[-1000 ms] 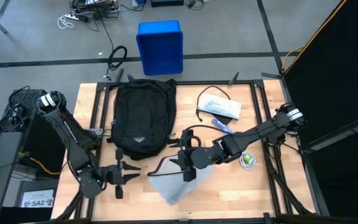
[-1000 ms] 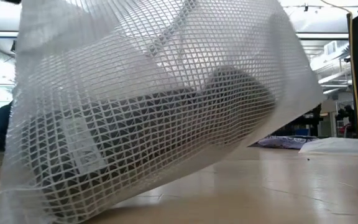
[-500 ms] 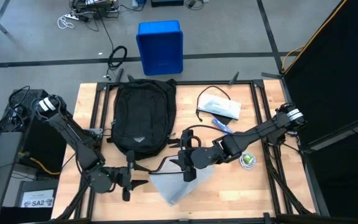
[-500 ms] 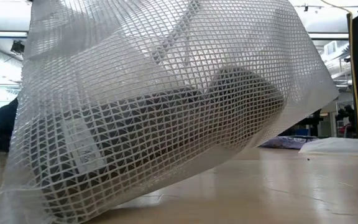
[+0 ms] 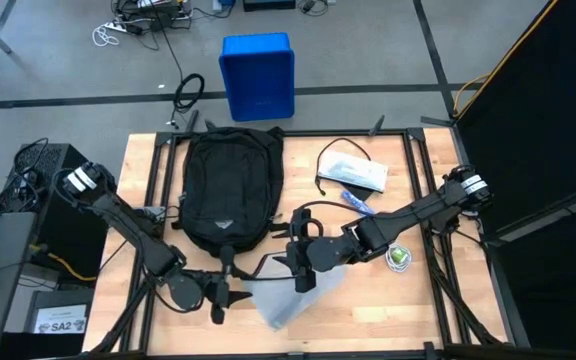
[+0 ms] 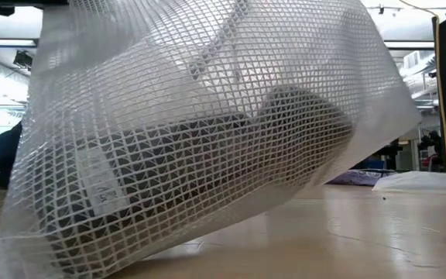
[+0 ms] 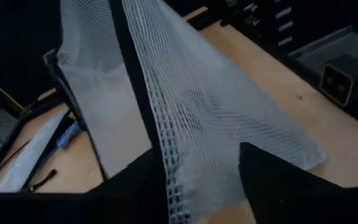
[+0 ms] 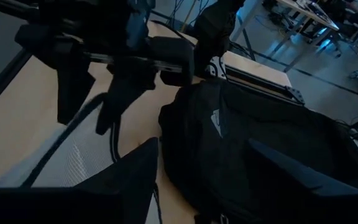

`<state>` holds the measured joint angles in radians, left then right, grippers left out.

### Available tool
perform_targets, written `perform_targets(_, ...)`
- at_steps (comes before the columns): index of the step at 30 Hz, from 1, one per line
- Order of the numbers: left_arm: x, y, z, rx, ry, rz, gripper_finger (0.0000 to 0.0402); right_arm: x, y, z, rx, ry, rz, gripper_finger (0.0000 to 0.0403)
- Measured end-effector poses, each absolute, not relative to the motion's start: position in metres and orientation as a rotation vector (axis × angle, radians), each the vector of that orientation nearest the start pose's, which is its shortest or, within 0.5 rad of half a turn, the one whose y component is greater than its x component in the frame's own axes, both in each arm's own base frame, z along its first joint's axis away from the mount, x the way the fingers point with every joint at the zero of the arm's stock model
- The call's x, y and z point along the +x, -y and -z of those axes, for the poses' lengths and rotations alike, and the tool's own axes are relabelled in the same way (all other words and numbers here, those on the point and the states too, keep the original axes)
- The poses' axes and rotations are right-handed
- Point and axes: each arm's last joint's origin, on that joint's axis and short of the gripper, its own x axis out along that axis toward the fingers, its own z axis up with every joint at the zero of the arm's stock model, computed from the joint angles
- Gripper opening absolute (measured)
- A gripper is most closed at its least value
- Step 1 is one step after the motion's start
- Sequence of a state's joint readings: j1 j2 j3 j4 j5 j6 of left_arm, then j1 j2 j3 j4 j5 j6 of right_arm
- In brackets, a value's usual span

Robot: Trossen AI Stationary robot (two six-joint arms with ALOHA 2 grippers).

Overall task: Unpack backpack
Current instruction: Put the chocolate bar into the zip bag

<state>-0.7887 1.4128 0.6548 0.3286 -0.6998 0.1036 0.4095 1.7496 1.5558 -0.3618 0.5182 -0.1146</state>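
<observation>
The black backpack (image 5: 230, 185) lies flat on the table's far-left part and also shows in the right wrist view (image 8: 260, 143). A white mesh pouch (image 5: 288, 300) with dark items inside sits near the table's near edge. In the low view the pouch (image 6: 192, 139) is tilted, its right end raised off the wood. My right gripper (image 5: 301, 283) is over the pouch's far edge. My left gripper (image 5: 230, 295) is open at the pouch's left corner. In the left wrist view the mesh (image 7: 216, 106) reaches between its fingers (image 7: 197, 152); whether they touch it, I cannot tell. My right gripper holds the mesh pouch at its far upper edge (image 5: 303, 288), coming from the right side and slanting down. The gripper's own body hides the place of contact. The pouch hangs tilted, its left lower end (image 6: 60, 248) on the table and its right end lifted.
A white packet (image 5: 356, 172) with a black cable, a blue pen-like thing (image 5: 356, 201) and a small green round item (image 5: 398, 257) lie on the table's right half. A blue bin (image 5: 258, 75) stands on the floor beyond the far edge. Bare wood shows at the near-right corner.
My left gripper has moved toward the table's right, along the near edge, up to the pouch's left corner. The pouch has shifted slightly to the right in the low view. My right arm has kept still.
</observation>
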Motion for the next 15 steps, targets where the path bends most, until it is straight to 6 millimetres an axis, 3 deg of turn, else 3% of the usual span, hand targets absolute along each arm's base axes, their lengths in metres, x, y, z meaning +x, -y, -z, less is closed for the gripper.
perform_targets(7, 0.2094, 0.1843, -0.1986, 0.449, -0.338, 0.116, 0.0015, 0.3708, -0.1453, -0.326, -0.357, -0.504, 0.068, 0.0198)
perform_targets(15, 0.208, 0.1796, -0.2043, 0.695, -0.375, -0.011, 0.0, 0.3732, -0.1475, -0.3325, -0.433, -0.438, 0.084, 0.0209)
